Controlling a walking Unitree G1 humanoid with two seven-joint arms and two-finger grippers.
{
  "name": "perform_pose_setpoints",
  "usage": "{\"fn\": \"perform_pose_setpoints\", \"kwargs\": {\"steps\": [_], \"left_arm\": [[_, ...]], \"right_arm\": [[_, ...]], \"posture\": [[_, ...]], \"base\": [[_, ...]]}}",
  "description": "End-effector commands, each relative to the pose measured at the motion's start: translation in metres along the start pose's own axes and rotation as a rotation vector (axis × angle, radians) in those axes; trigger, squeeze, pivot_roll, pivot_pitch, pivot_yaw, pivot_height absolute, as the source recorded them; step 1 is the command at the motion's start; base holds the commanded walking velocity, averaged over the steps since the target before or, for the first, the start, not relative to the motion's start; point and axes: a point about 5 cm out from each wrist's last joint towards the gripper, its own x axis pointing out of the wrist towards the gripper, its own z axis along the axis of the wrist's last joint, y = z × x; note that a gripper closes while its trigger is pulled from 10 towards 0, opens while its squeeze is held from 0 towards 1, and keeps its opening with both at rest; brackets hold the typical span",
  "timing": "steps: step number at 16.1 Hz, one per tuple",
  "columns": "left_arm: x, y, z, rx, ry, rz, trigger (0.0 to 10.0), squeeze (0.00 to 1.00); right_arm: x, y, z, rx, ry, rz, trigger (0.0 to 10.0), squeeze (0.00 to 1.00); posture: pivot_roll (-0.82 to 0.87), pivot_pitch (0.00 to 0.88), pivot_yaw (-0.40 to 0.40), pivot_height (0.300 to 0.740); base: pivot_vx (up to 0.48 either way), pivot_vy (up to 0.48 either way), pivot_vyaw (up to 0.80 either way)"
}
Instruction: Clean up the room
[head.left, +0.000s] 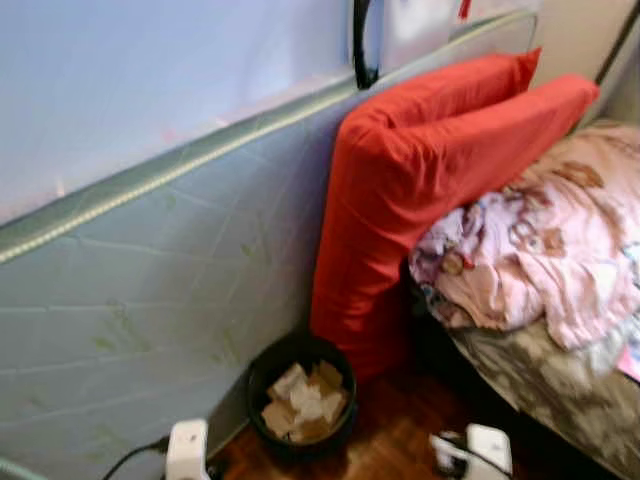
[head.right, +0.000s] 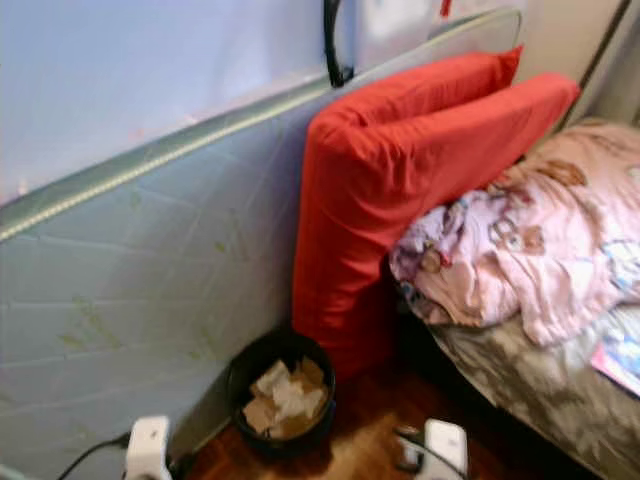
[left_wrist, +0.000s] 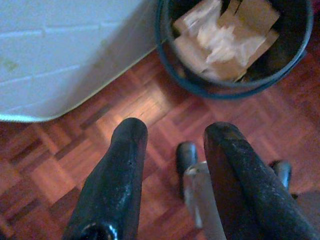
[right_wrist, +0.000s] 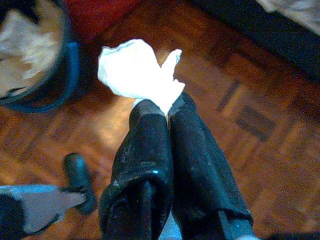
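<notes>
A crumpled white tissue is pinched between the tips of the right gripper, whose two black fingers are pressed together on it. The tissue hangs over the wooden parquet floor, just beside the bin and not over its opening.

The bin is round and black, and stands on the floor against the foot of a grey quilted mattress that leans on the wall. Inside the bin lie crumpled brown and white papers. Just beside the bin, on the side away from the mattress, a large red cushion stands on end, propped between the mattress and a bed. A pink patterned blanket is heaped on the bed, touching the cushion.

The left gripper is near the bin too, above the floor, with its fingers set well apart and nothing between them. From that wrist the bin sits just ahead, with the mattress corner beside it. In the head views the two white wrists show at the bottom edge, one on each side of the bin.
</notes>
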Motion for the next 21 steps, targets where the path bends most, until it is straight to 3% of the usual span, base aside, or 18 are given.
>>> {"fn": "perform_pose_setpoints", "kwargs": {"steps": [1, 8, 18, 21], "left_arm": [[0.0007, -0.0010, 0.0012, 0.002, 0.007, -0.002, 10.0, 0.00], [0.0011, -0.0022, 0.0038, 0.005, -0.011, -0.010, 10.0, 0.00], [0.0021, -0.0039, 0.0054, -0.001, -0.006, -0.008, 10.0, 0.00], [0.0017, -0.0026, 0.0045, 0.000, -0.005, -0.005, 10.0, 0.00]], "right_arm": [[-0.0005, -0.0027, -0.0016, -0.005, 0.007, -0.007, 10.0, 0.00], [-0.0002, -0.0026, 0.0004, -0.015, -0.002, -0.005, 10.0, 0.00], [0.0004, -0.0007, 0.0031, -0.020, -0.013, -0.001, 10.0, 0.00], [0.0000, -0.0022, 0.0017, -0.003, -0.010, -0.009, 10.0, 0.00]], "posture": [[-0.07, 0.000, 0.051, 0.740], [-0.07, 0.000, 0.051, 0.740], [-0.07, 0.000, 0.050, 0.740], [-0.07, 0.000, 0.050, 0.740]], "base": [[0.000, 0.266, 0.00], [0.000, 0.076, 0.00], [0.000, 0.000, 0.79], [0.000, 0.000, 0.13]]}}
